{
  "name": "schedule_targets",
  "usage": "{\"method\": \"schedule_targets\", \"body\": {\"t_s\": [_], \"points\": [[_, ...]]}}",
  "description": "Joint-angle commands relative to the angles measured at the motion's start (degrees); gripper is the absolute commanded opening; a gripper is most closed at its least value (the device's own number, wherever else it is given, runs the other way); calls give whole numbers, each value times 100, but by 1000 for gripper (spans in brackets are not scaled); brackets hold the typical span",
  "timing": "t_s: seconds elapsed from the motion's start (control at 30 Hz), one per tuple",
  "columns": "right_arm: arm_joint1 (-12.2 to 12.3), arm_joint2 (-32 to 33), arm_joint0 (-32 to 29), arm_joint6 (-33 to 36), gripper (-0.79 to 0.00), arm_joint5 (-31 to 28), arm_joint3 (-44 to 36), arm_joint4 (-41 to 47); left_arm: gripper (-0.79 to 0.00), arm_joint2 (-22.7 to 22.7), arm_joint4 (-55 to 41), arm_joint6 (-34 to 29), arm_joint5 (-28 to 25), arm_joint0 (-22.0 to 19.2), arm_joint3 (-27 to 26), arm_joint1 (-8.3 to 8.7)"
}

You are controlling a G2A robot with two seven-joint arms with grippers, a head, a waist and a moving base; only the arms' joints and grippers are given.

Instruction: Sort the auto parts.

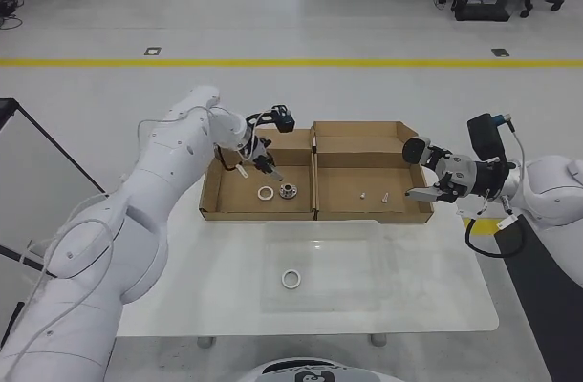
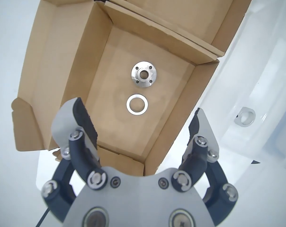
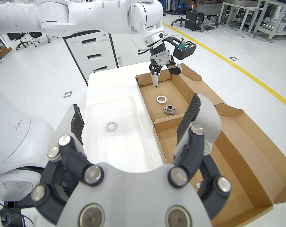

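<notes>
While the L gripper (image 2: 140, 124) hangs above the left cardboard box (image 2: 62, 48), its jaws stand wide apart w/ nothing between them. Ref. left wrist view: the flat washer (image 2: 137, 103) lies on the box floor just ahead of the open jaws, approx. on their centre line. The flanged hub (image 2: 143, 74) sits just beyond it, near but not touching. The R gripper (image 3: 134, 119) is likewise spread and empty, held at the outer end of the right cardboard box (image 1: 397, 181). Two small parts (image 1: 384, 199) lie on that box's floor, near its jaws.

Est. status: one part not yet sorted, the thick ring (image 1: 291, 279). It lies flat in the clear tray (image 1: 339, 277), well off to one side of the L jaws and outside their span.

Recommended procedure, next pick:
1. Lift clear of the box wall before traversing; the wall stands between jaws and tray.
2. Centre the jaws over the ring, one pad (image 2: 86, 124) each side of its outer dia.
3. Descend vert. until the pads straddle the ring; keep tips just off the tray floor.
4. Close evenly. The ring looks like smooth metal and will prob. slip if gripped off-centre.
5. By shape, the ring prob. belongs w/ washer and hub. Release low, on bare floor beside them, not on top.
</notes>
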Motion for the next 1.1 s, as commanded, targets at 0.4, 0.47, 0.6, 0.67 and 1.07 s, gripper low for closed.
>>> {"method": "schedule_targets", "body": {"t_s": [0.4, 0.47, 0.6, 0.67, 1.07], "points": [[0, 0, 0, 0, 0, 0, 0, 0, 0, -649, -1315, -1735, 1740, 1324, -4644, 1645], [0, 0, 0, 0, 0, 0, 0, 0, 0, -743, -1337, -1885, 1890, 1506, -5135, 1855], [0, 0, 0, 0, 0, 0, 0, 0, 0, -771, -1332, -2102, 2107, 1732, -5875, 2195], [0, 0, 0, 0, 0, 0, 0, 0, 0, -716, -1334, -2195, 2200, 1777, -6126, 2309], [0, 0, 0, 0, 0, 0, 0, 0, 0, 83, -1410, -2402, 2407, 1703, -6841, 2726]]}}
